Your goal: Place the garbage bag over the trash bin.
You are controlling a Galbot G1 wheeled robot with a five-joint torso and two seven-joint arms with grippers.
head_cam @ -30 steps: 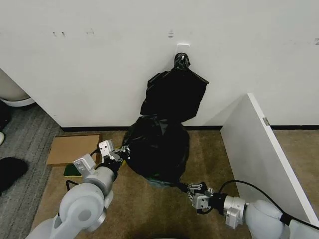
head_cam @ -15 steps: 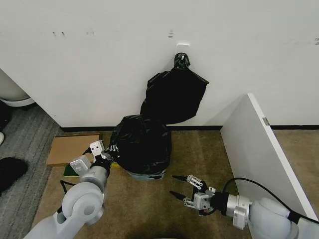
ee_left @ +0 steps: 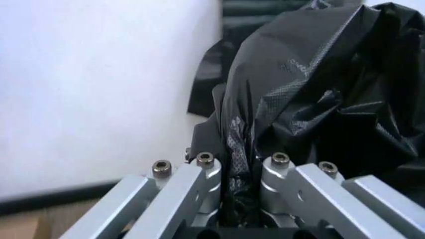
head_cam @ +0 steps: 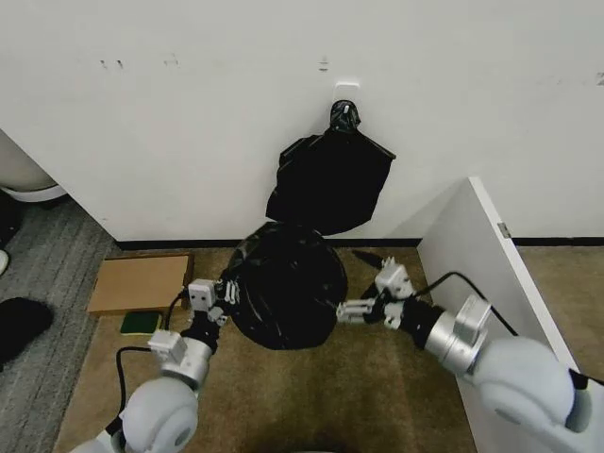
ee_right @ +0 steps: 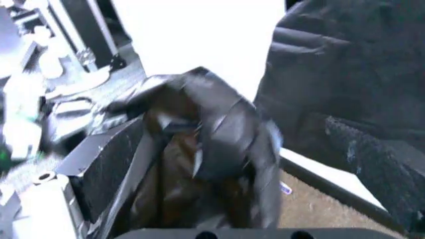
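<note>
The garbage bag bulges as a round black mass on the brown carpet in front of the white wall, between the two arms. The trash bin is presumably beneath it, though no white plastic can be made out under the film, so how far the bag has come down over the rim cannot be told. The left tool is pinching a gathered fold of the bag at its left edge; in the left wrist view the black film runs straight down between the pressed-together fingers. The right tool sits at the bag's right edge, and the right wrist view shows crumpled black film between its fingers, but they are wide open, not clamped on the bag. To do this step well, I would judge that both tools should draw the film outward and down evenly, keeping the mouth wide enough to clear the rim, without tearing the thin plastic or tipping the light bin. By count: one garbage bag in hand, one knotted black bundle hanging on the wall above it, one cardboard sheet on the floor to the left, one white panel to the right, two tools.
</note>
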